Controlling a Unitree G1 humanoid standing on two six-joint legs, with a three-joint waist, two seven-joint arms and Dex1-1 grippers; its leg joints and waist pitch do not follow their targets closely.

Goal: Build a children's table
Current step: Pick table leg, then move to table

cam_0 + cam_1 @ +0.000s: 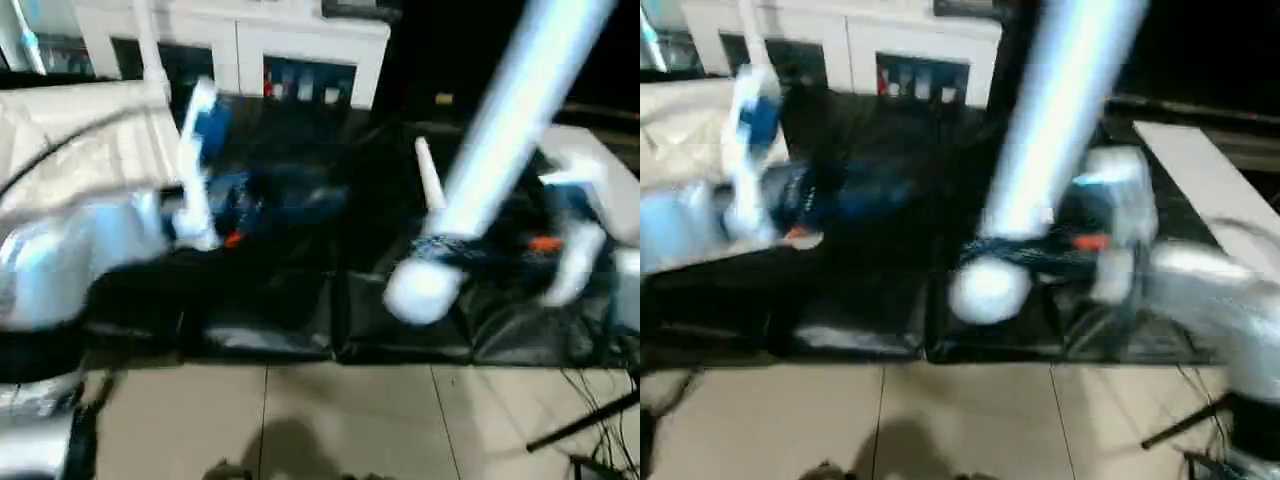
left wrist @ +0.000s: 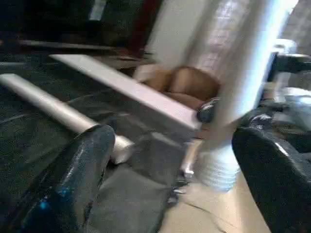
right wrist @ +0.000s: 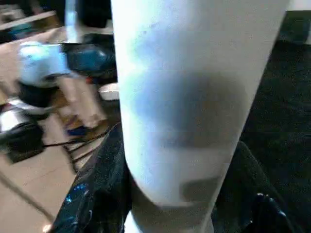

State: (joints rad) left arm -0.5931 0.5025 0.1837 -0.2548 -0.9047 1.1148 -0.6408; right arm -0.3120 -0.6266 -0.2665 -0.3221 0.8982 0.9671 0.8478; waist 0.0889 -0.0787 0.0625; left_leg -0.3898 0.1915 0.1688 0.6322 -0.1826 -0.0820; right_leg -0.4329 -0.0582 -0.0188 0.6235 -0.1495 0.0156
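1. Black sheeting [image 1: 300, 330] covers the work surface, with a pale tiled floor [image 1: 300, 420] in front and a white cabinet [image 1: 240, 45] at the far side.
2. On the left, the left gripper [image 2: 170, 165] has its black fingers wide apart, holding nothing.
3. A loose leg [image 2: 58, 111] lies flat on the sheeting, a white panel [image 2: 121, 87] beyond it.
4. On the right, the right gripper [image 3: 170, 204] is clamped around a white tube leg [image 1: 500, 130], which rises tilted, its rounded end [image 1: 425, 285] near the sheeting.
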